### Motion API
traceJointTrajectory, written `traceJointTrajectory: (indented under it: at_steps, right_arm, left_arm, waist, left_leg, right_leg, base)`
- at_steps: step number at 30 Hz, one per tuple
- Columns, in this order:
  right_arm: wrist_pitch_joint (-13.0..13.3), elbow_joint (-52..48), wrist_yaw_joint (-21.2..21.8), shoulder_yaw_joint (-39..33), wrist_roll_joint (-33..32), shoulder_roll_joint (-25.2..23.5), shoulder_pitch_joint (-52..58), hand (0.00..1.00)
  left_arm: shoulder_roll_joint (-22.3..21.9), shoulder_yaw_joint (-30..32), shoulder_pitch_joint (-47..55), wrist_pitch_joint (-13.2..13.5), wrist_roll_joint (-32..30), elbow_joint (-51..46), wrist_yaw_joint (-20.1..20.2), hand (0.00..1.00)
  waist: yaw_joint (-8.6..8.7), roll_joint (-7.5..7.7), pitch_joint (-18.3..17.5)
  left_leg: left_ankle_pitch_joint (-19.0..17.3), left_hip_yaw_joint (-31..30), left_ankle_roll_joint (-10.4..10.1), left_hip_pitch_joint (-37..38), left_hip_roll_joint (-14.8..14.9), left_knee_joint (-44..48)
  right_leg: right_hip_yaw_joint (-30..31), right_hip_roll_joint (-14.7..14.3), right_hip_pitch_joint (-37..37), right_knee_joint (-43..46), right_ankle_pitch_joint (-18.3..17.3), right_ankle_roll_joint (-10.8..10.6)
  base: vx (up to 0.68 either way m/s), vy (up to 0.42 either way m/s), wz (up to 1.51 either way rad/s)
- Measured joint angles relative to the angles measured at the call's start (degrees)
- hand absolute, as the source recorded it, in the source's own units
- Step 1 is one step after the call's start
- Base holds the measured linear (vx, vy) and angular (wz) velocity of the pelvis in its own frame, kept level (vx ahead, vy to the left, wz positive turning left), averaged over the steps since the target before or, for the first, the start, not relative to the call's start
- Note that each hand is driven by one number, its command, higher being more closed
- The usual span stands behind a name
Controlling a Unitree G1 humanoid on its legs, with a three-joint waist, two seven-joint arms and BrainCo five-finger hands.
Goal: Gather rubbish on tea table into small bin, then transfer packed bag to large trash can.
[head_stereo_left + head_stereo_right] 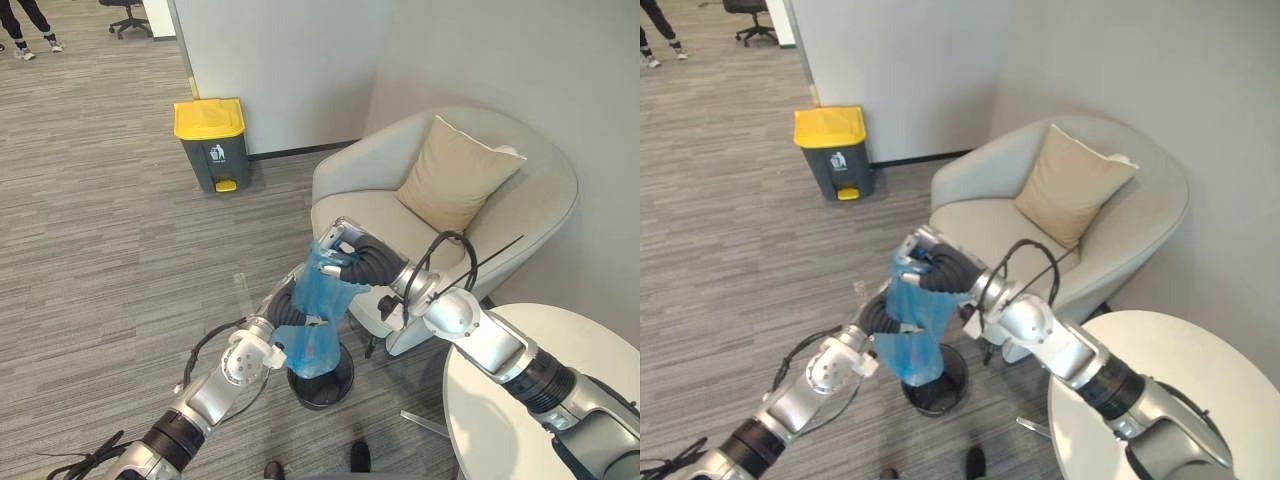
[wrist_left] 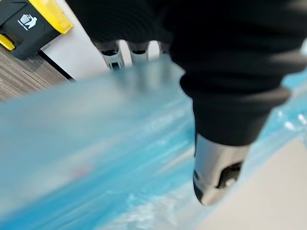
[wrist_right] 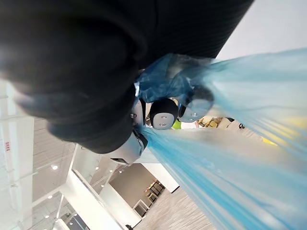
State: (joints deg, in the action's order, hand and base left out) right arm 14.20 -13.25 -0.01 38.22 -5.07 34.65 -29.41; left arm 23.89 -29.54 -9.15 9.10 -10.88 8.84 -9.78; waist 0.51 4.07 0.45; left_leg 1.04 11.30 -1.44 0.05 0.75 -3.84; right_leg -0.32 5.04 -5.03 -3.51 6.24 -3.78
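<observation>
Reaches in from 7 o'clock with the left arm, elbow bent, forearm angled toward 1 o'clock. Sets the left hand just below centre of the eye views, dark ribbed cover turned toward 7 o'clock. Holds that hand open round the blue bag: fingers in a row on the far side of the film, thumb on the near side. Reaches in from 4 o'clock with the right arm, forearm stretched toward 10 o'clock. Holds the right hand at 1 o'clock of the left hand, close above it. Curls the right fingers round the bunched top of the bag.
</observation>
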Motion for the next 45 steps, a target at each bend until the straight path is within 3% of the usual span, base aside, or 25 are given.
traceJointTrajectory:
  at_steps: [7,17,18,30,45]
  right_arm:
    - [-0.7,0.2,0.3,2.8,-1.6,-5.5,-2.0,1.0]
    - [-3.3,4.5,1.9,5.3,-5.1,-12.5,-5.3,1.0]
    - [-3.4,5.0,1.9,5.3,-5.3,-13.3,-5.4,1.0]
    - [-3.9,5.3,2.8,5.4,-9.0,-18.7,-5.3,1.0]
    - [-2.0,5.3,4.0,0.7,-6.0,-18.2,9.2,1.0]
  left_arm:
    - [-5.8,-1.2,-1.3,-0.9,-1.5,7.6,-0.3,0.0]
    - [-10.6,-2.0,-1.4,-1.7,-2.0,18.2,-0.1,0.0]
    - [-11.2,-1.9,-1.4,-2.3,-2.6,19.3,-0.2,1.0]
    - [-12.3,2.8,-1.6,-4.0,-1.2,21.1,-4.1,1.0]
    - [-13.5,8.5,2.3,-4.6,2.6,14.8,-5.9,1.0]
  waist:
    - [-0.03,0.06,0.0]
    - [-0.2,0.41,-0.2]
    - [-0.2,0.45,-0.3]
    - [0.37,0.54,-0.3]
    - [0.64,0.53,-0.3]
  left_leg:
    - [0.0,0.2,0.0,0.0,0.0,0.0]
    - [0.0,1.0,0.0,0.0,0.2,-0.2]
    - [0.0,1.0,0.0,0.0,0.3,-0.3]
    - [-0.3,2.3,-0.3,0.7,0.7,-0.4]
    - [-0.4,2.3,-0.3,1.1,0.8,-0.6]
  right_leg:
    - [0.4,0.0,-0.1,0.0,0.0,0.0]
    - [1.2,-0.3,-0.8,0.4,0.0,0.0]
    - [1.2,-0.3,-0.8,0.4,0.0,0.0]
    - [2.7,-0.8,-0.9,0.6,0.0,0.0]
    - [2.9,-0.9,-0.9,1.1,-0.1,-0.1]
  base:
    - [0.0,0.0,0.0]
    - [-0.01,-0.007,-0.03]
    - [0.0,0.0,0.0]
    - [-0.01,-0.006,-0.05]
    - [0.0,-0.001,-0.01]
